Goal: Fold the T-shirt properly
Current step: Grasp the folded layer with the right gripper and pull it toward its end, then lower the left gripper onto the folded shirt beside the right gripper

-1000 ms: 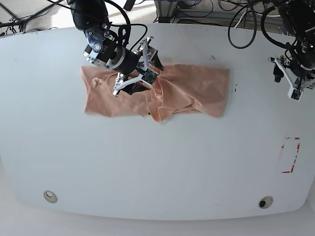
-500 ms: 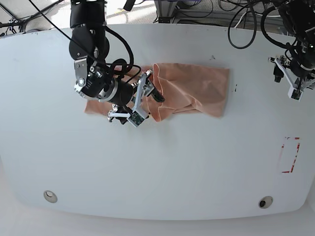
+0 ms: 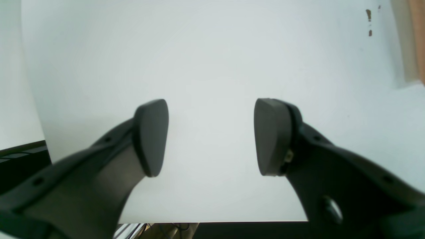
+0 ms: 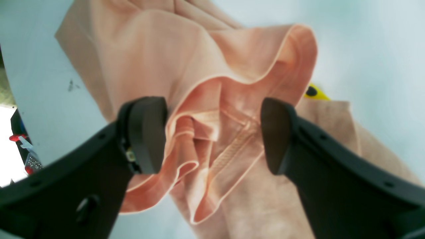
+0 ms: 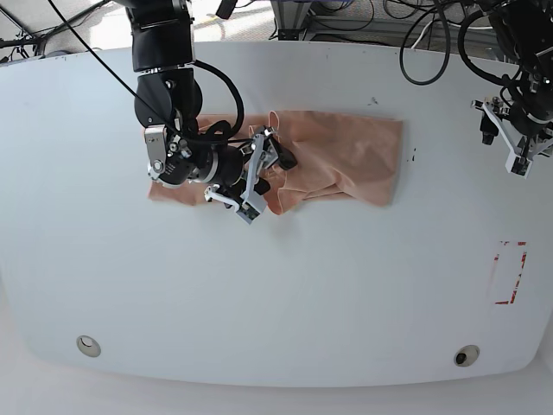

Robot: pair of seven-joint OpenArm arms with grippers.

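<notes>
The salmon-peach T-shirt [image 5: 346, 156] lies as a partly folded band across the far middle of the white table [image 5: 276, 294]. Its middle is bunched into ruffled folds [image 4: 219, 109]. A bit of the yellow emblem [image 4: 315, 93] peeks out beside the folds. My right gripper [image 5: 275, 169] is open and hovers close over the bunched folds, which show between its spread fingers [image 4: 146, 132]. The arm hides much of the shirt's left part. My left gripper [image 5: 518, 151] is open and empty over bare table at the far right, with the shirt's edge [image 3: 419, 36] just in view.
A red-marked rectangle [image 5: 510, 272] is on the table at the right. Two round holes [image 5: 88, 346] [image 5: 467, 355] sit near the front edge. Cables [image 5: 432, 35] hang behind the back edge. Small dark specks [image 3: 368, 15] mark the table near the shirt.
My right gripper moved from the shirt's back edge toward its front edge and turned sideways. The cloth at the shirt's middle is about as bunched as before. The left arm has not moved.
</notes>
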